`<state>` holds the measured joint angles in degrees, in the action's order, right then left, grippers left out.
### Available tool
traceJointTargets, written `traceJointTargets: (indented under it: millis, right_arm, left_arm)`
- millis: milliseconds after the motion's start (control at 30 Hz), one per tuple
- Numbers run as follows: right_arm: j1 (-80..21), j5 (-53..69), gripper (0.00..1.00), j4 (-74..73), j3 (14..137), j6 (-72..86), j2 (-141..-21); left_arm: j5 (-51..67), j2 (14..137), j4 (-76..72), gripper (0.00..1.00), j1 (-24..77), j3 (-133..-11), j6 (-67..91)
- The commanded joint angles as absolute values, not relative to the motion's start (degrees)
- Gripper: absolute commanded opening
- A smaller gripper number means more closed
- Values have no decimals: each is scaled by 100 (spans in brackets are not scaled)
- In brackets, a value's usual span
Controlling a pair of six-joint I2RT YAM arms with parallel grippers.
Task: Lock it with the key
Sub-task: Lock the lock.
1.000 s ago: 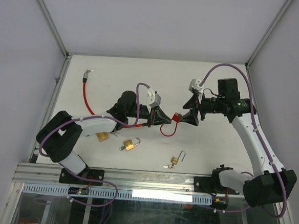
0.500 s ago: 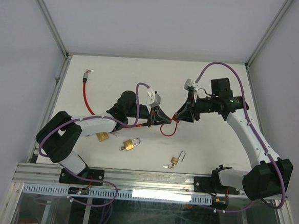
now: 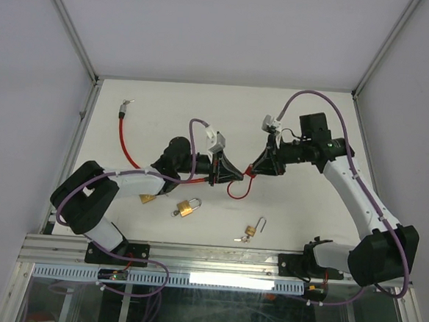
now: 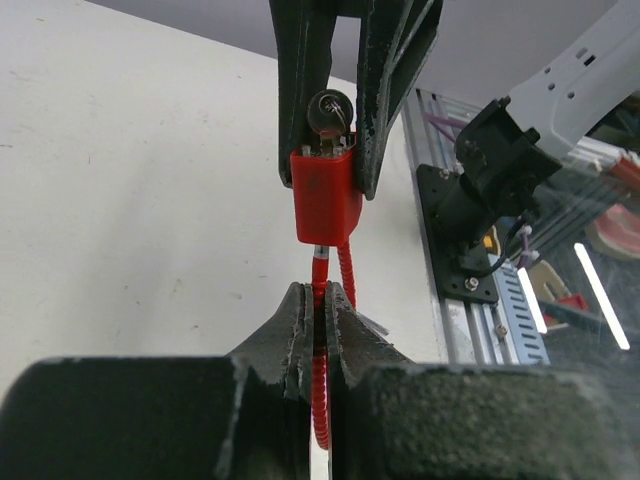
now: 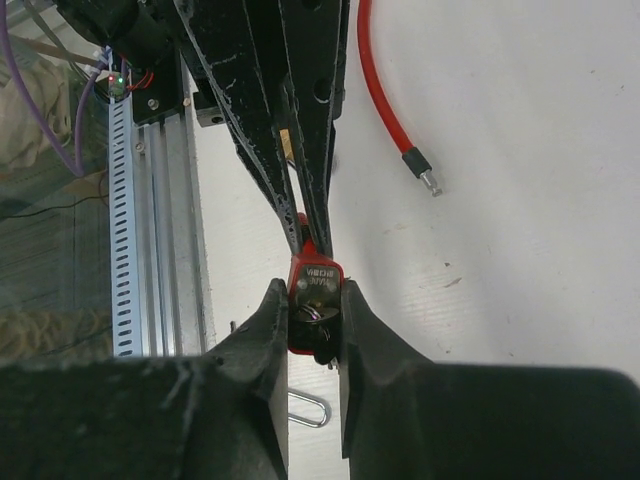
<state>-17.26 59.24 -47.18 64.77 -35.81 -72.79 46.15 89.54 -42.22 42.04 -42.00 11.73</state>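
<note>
Closing in from the right over the past second, the right arm has narrowed its jaws and brought the right gripper onto the lock, meeting the left gripper above the middle of the white worktop. The work appears to be at the bracing stage: both arms hold the piece aloft and steady, and the locking turn itself looks not yet made. A separate, thicker red cable trails from its metal-tipped free end at the far left and passes under the left arm, while the lock's own thin red cable sags in a small loop just below the two grippers. The left jaws are clamped tight on this cable directly beneath the red lock body, a small, blocky plastic housing. Its far end is pinched between the right jaws, which press against both of its sides. Two strands, one with a silver ferrule, enter the housing on the side facing the left gripper. Three brass padlocks lie unused on the worktop nearer the bases, one half hidden under the left arm. A dark rounded part sits between the right jaws at the housing's far end; whether it is the key's head cannot be told. Next, judging by this, comes a careful twist at that end while the left grip resists, without bending the cable.
</note>
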Motion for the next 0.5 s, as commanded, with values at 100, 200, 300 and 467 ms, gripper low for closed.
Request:
traceJointTargets:
  millis: [100, 200, 300, 467]
  right_arm:
    - [-1850, 6111, 0, -3505, 5929, -2641, -6773]
    - [-1851, 6220, 0, -3039, 5740, -2245, -6693]
    - [-1838, 6369, 0, -2687, 5627, -1909, -6680]
    - [-1747, 6651, 0, -2363, 5556, -1480, -6645]
  left_arm:
    - [3651, 8496, -7256, 0, 4385, -3687, 2852]
    - [3195, 8489, -7498, 0, 4642, -3653, 2847]
    - [2768, 8506, -7517, 0, 4888, -3686, 2660]
    - [2311, 8682, -7630, 0, 4974, -3674, 2556]
